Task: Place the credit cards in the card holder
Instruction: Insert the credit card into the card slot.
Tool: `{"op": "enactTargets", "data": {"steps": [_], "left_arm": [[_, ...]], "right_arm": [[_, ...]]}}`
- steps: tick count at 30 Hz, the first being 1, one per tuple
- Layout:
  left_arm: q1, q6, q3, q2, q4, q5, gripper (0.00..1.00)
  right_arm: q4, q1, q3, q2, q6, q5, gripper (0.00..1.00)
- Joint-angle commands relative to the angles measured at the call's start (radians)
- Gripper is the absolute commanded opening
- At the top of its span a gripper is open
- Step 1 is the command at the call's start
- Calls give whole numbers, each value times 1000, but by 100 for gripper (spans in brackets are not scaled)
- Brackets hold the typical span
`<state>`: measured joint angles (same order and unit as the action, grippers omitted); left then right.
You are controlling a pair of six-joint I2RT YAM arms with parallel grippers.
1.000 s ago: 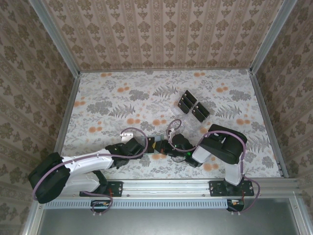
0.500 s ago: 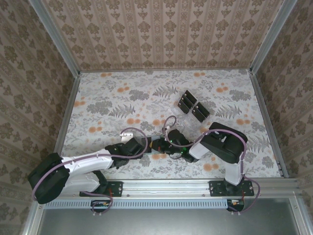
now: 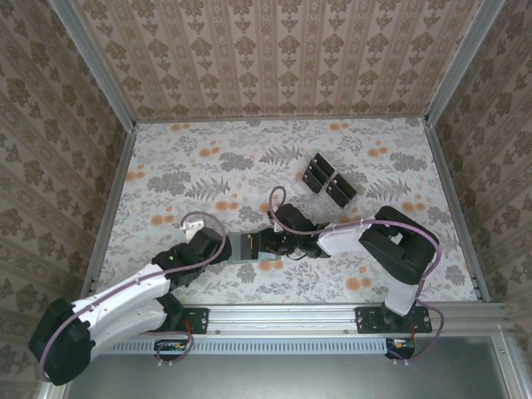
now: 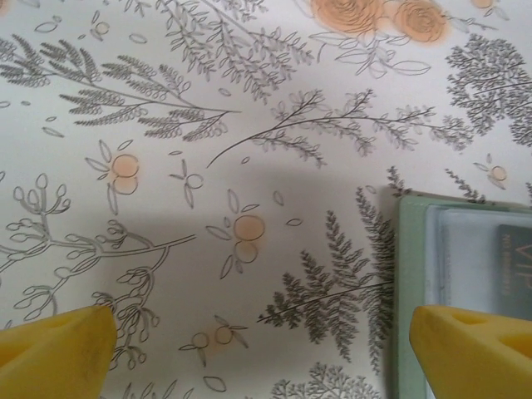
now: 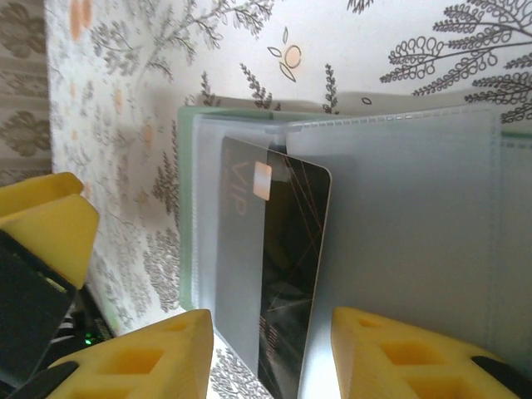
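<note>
The table [image 3: 166, 166], under a floral cloth, fills a booth with patterned walls. The left arm [image 3: 125, 295] reaches in from the near left. The right arm [image 3: 391, 249] bends from its base on the right back toward the middle. The two wrists almost meet near the front edge.

Well back and to the right lies a clear tray [image 3: 327, 183]. It holds two rows of black cards [image 3: 317, 172].

The wallet [image 3: 247, 248] lies open and flat on the cloth between the two wrists. Its pale inner sleeves face up and a green border shows round them.

One dark card [image 5: 291, 249] sits partway in a slot. One long side is under the frosted sleeve and the other is bare.

The right claw [image 5: 274, 362] is partly open just above the wallet. The card's near end lies between its yellow fingers [image 5: 141, 357]. I cannot tell whether they touch the card's edges, and no grip shows.

The left claw [image 4: 264, 353] is spread wide and holds nothing. It is low over bare cloth, and the wallet's edge is just beside its right finger [image 4: 474, 349].
</note>
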<state>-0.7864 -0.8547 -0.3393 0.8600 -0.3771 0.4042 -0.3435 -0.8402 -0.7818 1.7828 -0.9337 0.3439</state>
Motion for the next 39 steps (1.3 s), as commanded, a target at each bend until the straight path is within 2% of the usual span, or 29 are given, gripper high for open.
{"op": "enactTargets", "data": {"steps": [1,8,19,22,28,39], "left_arm": [[16,-12,14,-12,-49,-32,100],[19,-21,16,44,-27,-45,100],[20,-28,-6,160,3,-60,100],[19,-28,-3,182,22,-69,100],[19,-23,-3,219,51,-81,100],[18,-15,-3,252,80,-93,100]], "right_arm": [[182,7,-48,-18,86,-24,40],[190,6,-77,19,94,-20,35],[182,6,-125,66,95,11,11],[180,7,-137,73,93,20,7],[182,2,-163,92,92,42,2],[181,-31,-211,136,82,84,0]]}}
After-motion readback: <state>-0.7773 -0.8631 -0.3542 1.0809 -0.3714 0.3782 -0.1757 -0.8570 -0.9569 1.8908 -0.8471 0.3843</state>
